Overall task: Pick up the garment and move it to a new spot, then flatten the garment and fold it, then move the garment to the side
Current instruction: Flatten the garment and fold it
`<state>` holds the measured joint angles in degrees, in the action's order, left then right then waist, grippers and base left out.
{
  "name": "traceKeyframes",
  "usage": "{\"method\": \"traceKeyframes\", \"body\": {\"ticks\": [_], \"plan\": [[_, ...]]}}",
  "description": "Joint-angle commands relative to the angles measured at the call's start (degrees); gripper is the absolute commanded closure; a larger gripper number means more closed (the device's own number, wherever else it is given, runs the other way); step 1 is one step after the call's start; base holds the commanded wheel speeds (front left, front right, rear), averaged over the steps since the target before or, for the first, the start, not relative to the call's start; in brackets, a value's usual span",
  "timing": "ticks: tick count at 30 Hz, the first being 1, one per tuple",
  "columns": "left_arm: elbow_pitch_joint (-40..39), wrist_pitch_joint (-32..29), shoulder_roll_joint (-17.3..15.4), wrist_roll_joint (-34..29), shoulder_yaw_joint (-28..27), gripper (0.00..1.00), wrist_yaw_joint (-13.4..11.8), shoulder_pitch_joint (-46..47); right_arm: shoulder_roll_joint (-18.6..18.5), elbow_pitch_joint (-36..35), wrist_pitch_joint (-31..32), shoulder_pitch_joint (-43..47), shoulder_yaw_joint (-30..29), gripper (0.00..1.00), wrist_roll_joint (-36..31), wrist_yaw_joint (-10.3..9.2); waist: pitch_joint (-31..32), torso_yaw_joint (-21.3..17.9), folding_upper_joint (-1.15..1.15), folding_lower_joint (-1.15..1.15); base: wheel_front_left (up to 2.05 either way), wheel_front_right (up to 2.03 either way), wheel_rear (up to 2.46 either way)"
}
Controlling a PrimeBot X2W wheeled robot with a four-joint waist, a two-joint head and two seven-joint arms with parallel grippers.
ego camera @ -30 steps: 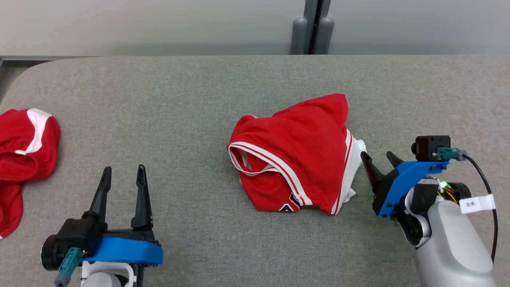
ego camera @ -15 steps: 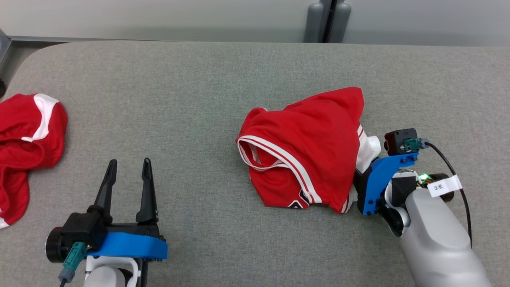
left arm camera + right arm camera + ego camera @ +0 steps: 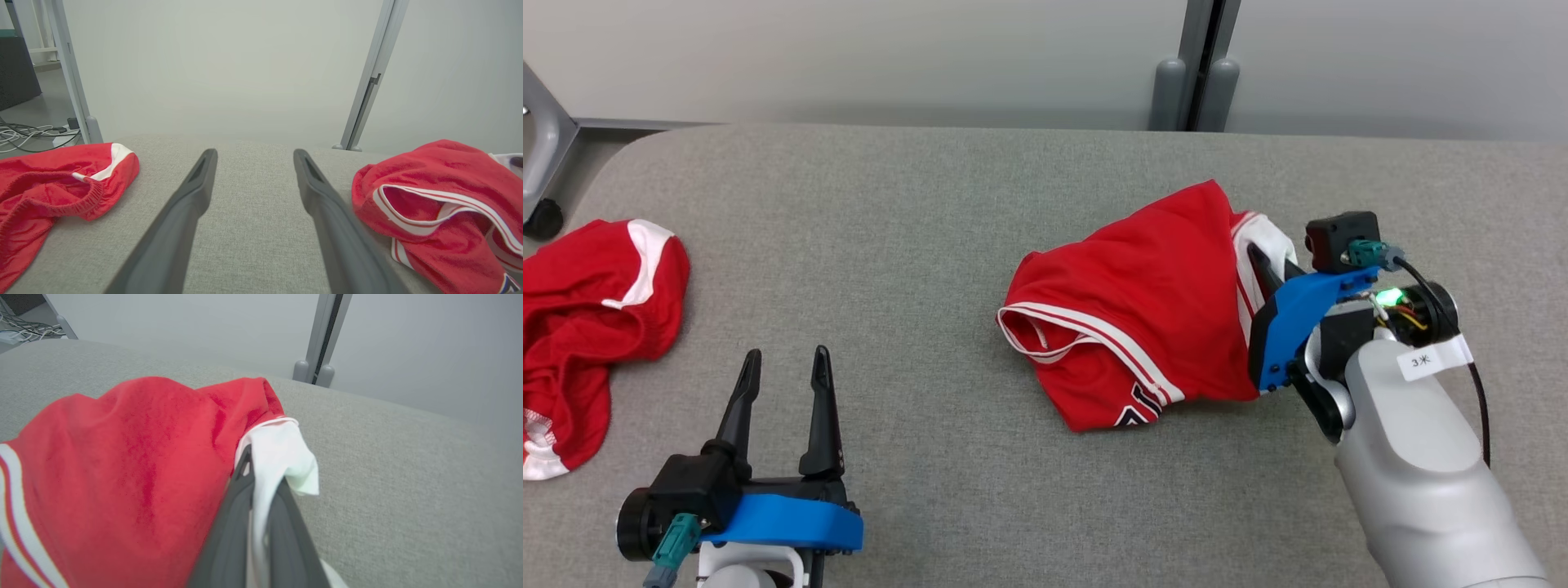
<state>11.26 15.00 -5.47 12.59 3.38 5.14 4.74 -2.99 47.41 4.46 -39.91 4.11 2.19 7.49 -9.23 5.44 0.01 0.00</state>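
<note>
Seeing red garment point(image 3: 1135, 327) with white trim crumpled on grey table point(image 3: 915, 212), roughly 3 o'clock from table centre. Got right gripper point(image 3: 261, 473) in from the 4 o'clock side, fingers pinched shut on the white edge at the garment's 3 o'clock end. White cloth poking out past the fingertips there, red bulk resting on the table. Got left gripper point(image 3: 786, 355) parked at 7 o'clock, fingers spread wide, gripping nothing, pointing toward 12 over bare table. Also spotting second red piece point(image 3: 596, 302) at 9 o'clock by the table edge, well apart from the garment.
</note>
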Motion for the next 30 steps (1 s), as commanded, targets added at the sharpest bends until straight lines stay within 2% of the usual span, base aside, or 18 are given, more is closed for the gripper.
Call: {"method": "traceKeyframes", "body": {"ticks": [1, 8, 13, 18, 22, 30], "plan": [[-0.11, 0.27, -0.07, -0.20, -0.21, 0.00, 0.21, -0.25, -0.13, -1.37, -0.07, -1.17, 0.82, 1.00, -0.05, 0.01, 0.80, -0.38, -0.01, 0.00, 0.00, 0.00, 0.00], [0.08, 0.27, 0.14, -0.25, -0.01, 0.00, 0.39, -0.63, -1.16, -11.26, 2.22, -5.49, 10.93, 1.00, 3.35, 0.01, 2.34, 0.20, -0.01, 0.00, 0.00, 0.00, 0.00], [0.22, 0.27, 0.45, 0.02, 0.33, 0.00, 0.50, 0.05, -2.20, -16.49, 0.02, -11.83, 16.60, 1.00, 8.27, 0.01, 2.02, 1.86, -0.01, 0.00, 0.00, 0.00, 0.00], [0.21, 0.27, 0.77, -0.13, 0.96, 0.00, 0.81, 1.23, -2.72, -16.41, -1.79, -20.79, 21.10, 1.00, 11.15, 0.01, 0.57, 3.85, -0.01, 0.00, 0.00, 0.00, 0.00], [-0.03, 0.27, 1.05, -0.23, 1.38, 0.00, 0.86, 1.72, -2.15, -15.80, -5.50, -27.65, 24.43, 1.00, 13.43, 0.01, -0.51, 5.12, -0.01, 0.00, 0.00, 0.00, 0.00], [-0.72, 0.27, 1.42, -0.53, 0.91, 0.00, 0.95, 2.23, -1.79, -17.23, -13.50, -36.42, 29.54, 1.00, 22.72, 0.00, -1.37, 5.85, -0.01, 0.00, 0.00, 0.00, 0.00]]}}
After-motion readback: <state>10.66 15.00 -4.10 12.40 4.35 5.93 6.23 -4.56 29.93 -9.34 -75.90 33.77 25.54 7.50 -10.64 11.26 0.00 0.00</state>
